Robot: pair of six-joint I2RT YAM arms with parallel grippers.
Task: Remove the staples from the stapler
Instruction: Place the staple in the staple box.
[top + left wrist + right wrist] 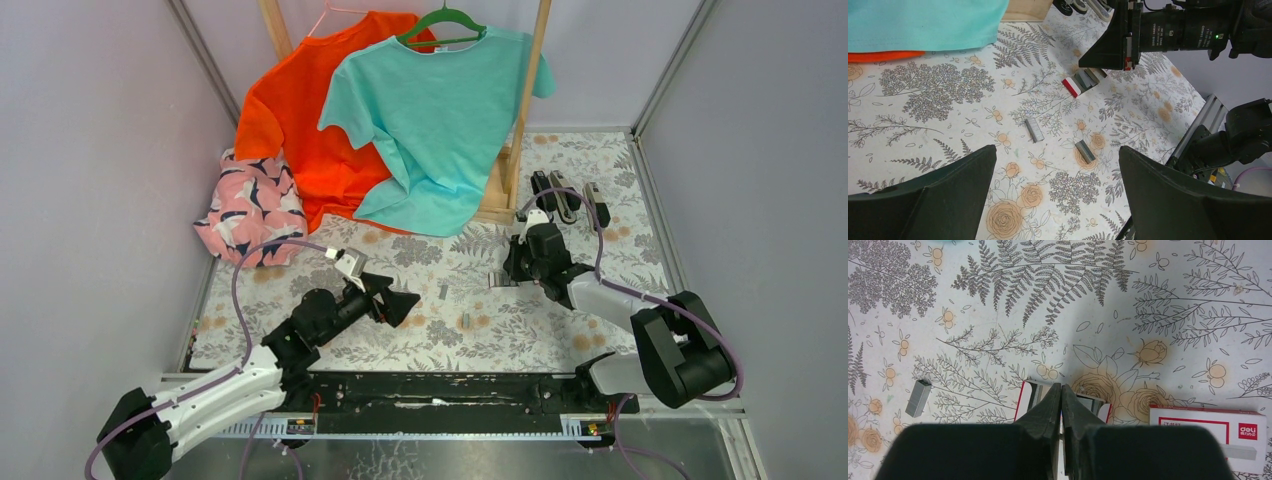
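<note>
On the table (938, 130), staples (1034, 130) — right claw (1062, 388) pinched closed.

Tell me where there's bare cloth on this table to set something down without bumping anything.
Bare cloth runs along the near edge, between the two staple strips and the front rail, and in the far right corner behind the stapler. The middle is crowded: the open left gripper, the strips, and the shut right gripper over the open staple box.
</note>
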